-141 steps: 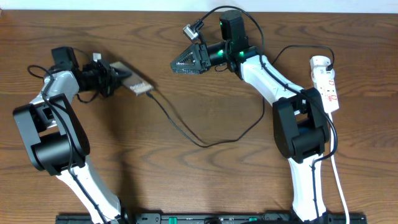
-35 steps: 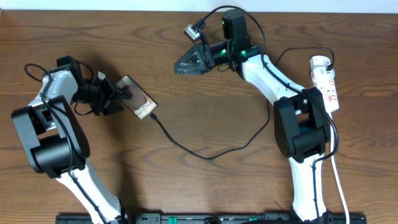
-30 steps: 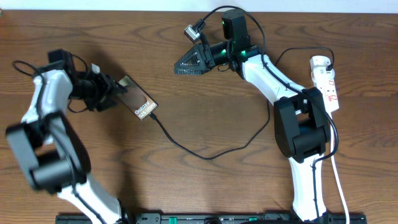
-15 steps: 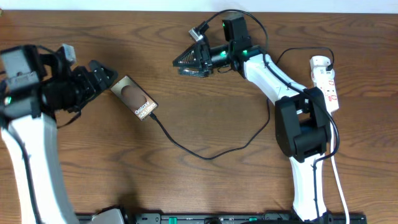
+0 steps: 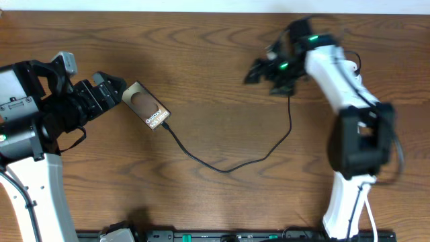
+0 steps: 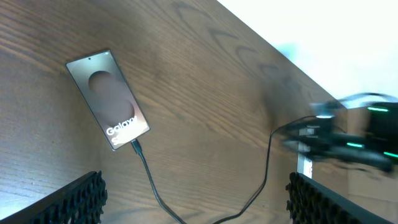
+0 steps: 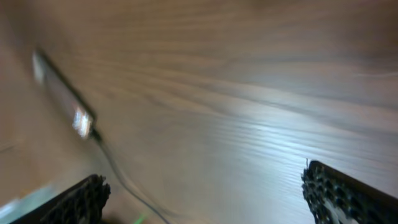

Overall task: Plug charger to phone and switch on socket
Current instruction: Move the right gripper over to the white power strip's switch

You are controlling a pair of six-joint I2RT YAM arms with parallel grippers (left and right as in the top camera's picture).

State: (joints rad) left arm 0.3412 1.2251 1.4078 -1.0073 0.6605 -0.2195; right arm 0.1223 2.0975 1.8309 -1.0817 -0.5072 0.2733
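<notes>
The phone [image 5: 144,106] lies flat on the wooden table [image 5: 201,74] in its left half, nearer the far edge than the near one. Its screen faces up, showing a dark oval and white "Galaxy" lettering, and it sits at a slant to the table's edges. The charger [image 5: 290,117] has its small tip seated in the end of the phone that points toward the middle of the table. From there the thin black cable runs toward the near edge, bends through the centre of the table, and climbs toward the far edge in the right half, where it passes out of sight under the right arm. The left gripper [image 5: 113,94] hovers just beside the phone's other end, close to the table's left edge, with its claw spread wide and nothing between the fingers [image 6: 81,199]. In the wrist view the phone lies clear ahead of them, apart from both. The right gripper [image 5: 255,70] is blurred, near the far edge right of centre; its own camera shows the two fingers [image 7: 336,193] set far apart over bare wood, holding nothing. The socket cannot be made out, since the blurred right arm covers the table's right side.
</notes>
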